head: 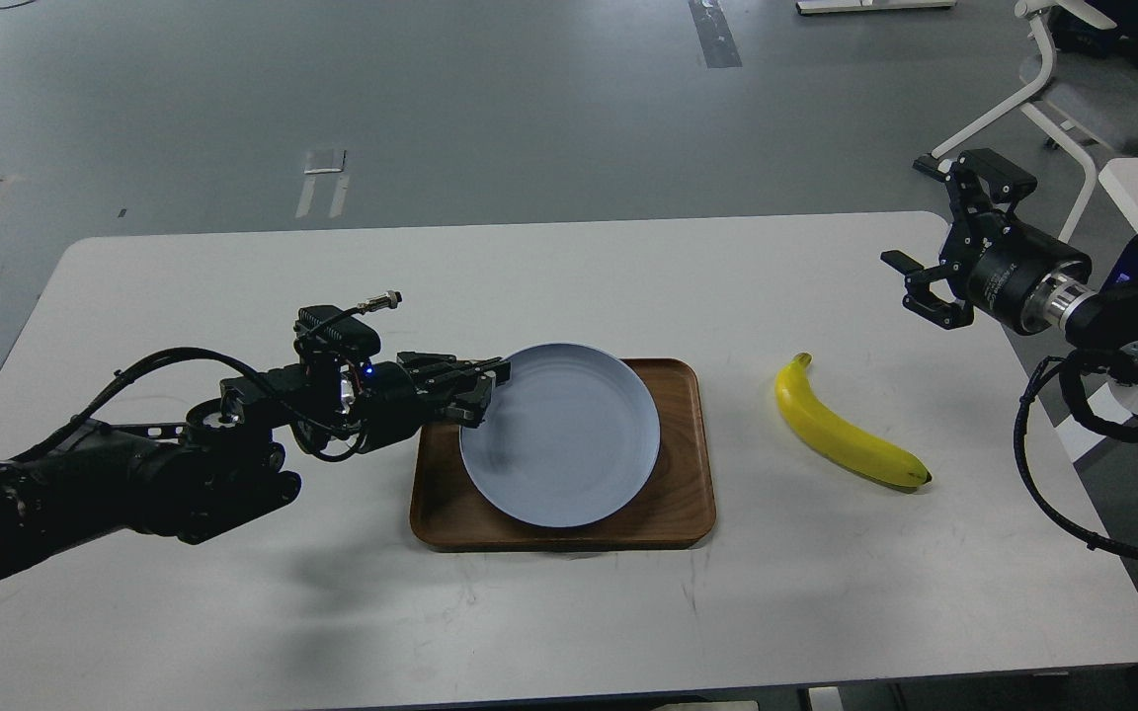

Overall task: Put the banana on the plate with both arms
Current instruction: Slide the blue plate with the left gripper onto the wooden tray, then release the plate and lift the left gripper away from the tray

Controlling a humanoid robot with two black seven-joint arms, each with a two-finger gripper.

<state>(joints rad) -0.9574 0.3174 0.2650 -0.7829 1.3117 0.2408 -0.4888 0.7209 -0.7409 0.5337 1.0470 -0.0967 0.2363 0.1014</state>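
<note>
The banana (848, 427) lies flat on the white table (233, 286) at centre right of the frame, well apart from the plate (569, 454), which sits on a brown wooden tray (683, 513) at centre. The left gripper (475, 390) reaches in from the lower left and meets the plate's left rim; its fingers look pinched on the edge, though the dark view leaves that uncertain. The right gripper (925, 232), at upper right, hangs above the table edge with fingers spread wide, holding nothing.
</note>
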